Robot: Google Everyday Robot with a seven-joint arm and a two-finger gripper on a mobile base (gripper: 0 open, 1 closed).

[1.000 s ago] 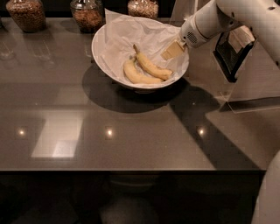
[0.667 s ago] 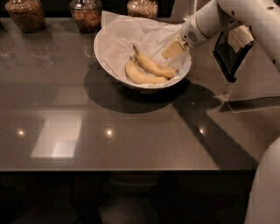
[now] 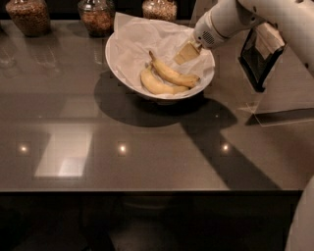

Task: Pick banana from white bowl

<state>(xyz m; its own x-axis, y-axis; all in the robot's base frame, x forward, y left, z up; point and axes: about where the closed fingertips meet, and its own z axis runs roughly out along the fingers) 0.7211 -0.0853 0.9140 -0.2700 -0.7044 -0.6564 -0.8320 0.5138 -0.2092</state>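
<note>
The white bowl (image 3: 122,68), lined with crumpled white paper, stands at the back middle of the dark table. Two yellow bananas lie in it side by side. The banana (image 3: 174,74) is the longer, straighter one, lying farther back, with its thin stem pointing up-left. The shorter, curved banana (image 3: 157,87) lies in front of it. My gripper (image 3: 187,53) reaches in from the upper right on the white arm. It hangs just inside the bowl's right rear, a little above the banana's right half, and holds nothing that I can see.
Three glass jars of grain (image 3: 28,14) (image 3: 96,14) (image 3: 159,9) stand along the back edge behind the bowl. A black panel on a clear stand (image 3: 260,49) sits right of the bowl, under the arm. The table's front edge (image 3: 147,190) runs across below.
The gripper has shifted slightly left, further over the bowl. The bananas and the bowl have not moved.
</note>
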